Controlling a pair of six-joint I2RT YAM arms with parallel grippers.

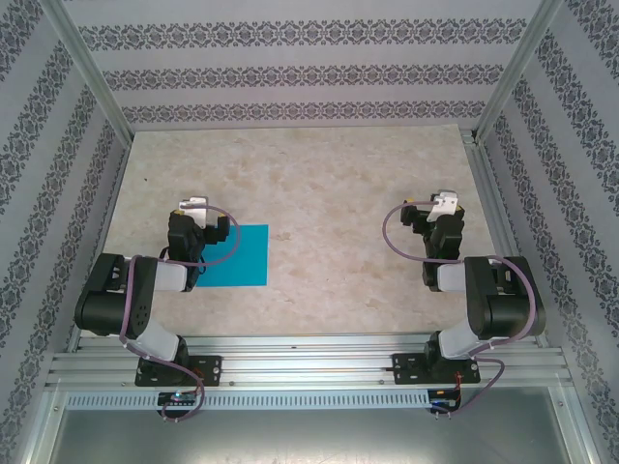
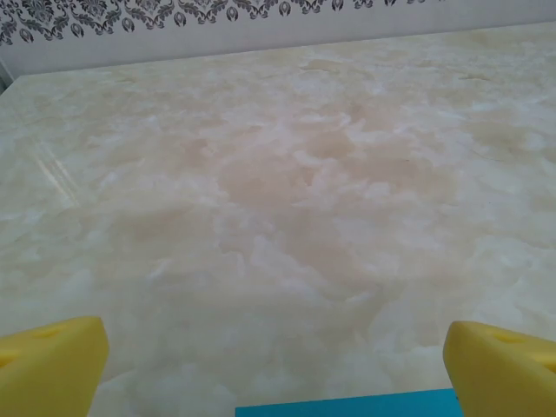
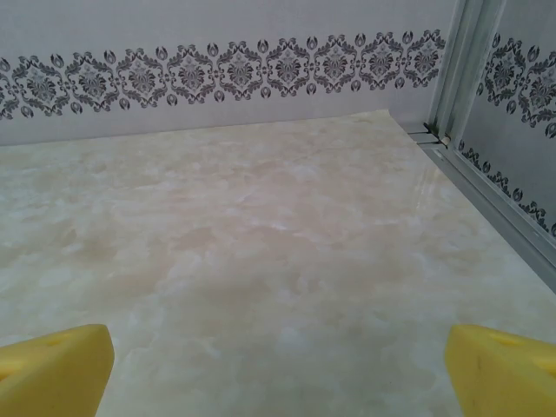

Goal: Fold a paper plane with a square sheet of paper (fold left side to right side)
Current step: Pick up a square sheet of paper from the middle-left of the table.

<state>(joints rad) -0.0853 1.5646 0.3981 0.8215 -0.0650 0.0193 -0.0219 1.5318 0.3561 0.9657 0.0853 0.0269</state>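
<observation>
1. The square sheet of paper (image 1: 237, 254) lies flat on the table (image 1: 338, 184). Its left part is hidden under the left arm (image 1: 126, 300).
2. The left gripper (image 2: 276, 369) is over the sheet's left part. It is released, with yellow fingers (image 2: 52, 365) wide apart and nothing between them. The sheet's far edge shows low in its wrist view.
3. The right gripper (image 3: 278, 369) is well to the right of the sheet. It is released, jaws wide, holding nothing, above bare table.

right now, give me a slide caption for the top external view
Unfolded cyan-blue paper square on beige marbled table, open left gripper by its far left corner
</observation>
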